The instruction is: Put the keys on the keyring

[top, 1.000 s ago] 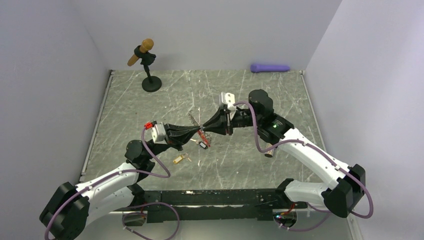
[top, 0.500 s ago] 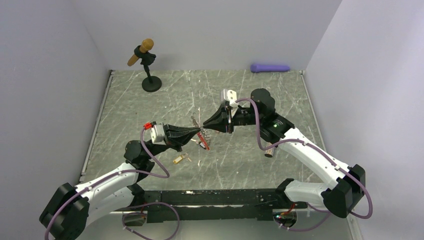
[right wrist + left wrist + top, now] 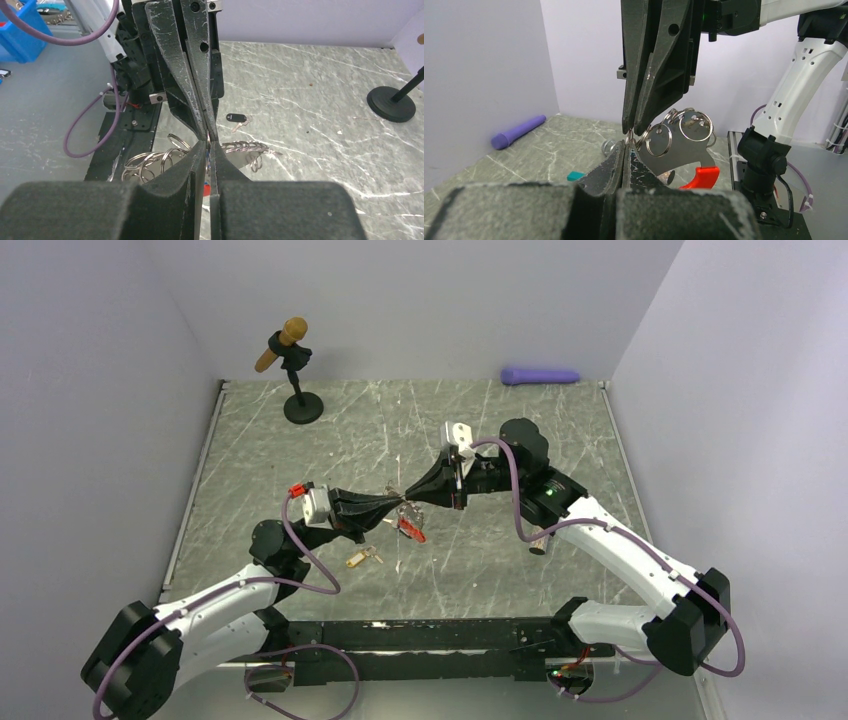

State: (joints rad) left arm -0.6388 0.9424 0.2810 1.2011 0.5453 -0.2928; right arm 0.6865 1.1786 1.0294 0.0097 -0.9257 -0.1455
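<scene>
My left jaws are clenched on a ring of the keyring (image 3: pixel 698 176), a curved red plastic clip on bunched silver rings. The right jaws meet them tip to tip, narrowed to a slit; whether they grip, I cannot tell. I'd keep the left steady and part one ring gently, since the black-tagged silver key (image 3: pixel 236 118) and yellow-tagged silver key (image 3: pixel 357 560) lie unthreaded on the marbled worktop (image 3: pixel 470 420), and the crowded rings hide the gap.

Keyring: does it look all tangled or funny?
A bit tangled. The keyring hangs in the air, its silver rings bunched between the left gripper and right gripper, red clip dangling. The yellow-tagged key lies loose on the table.
</scene>
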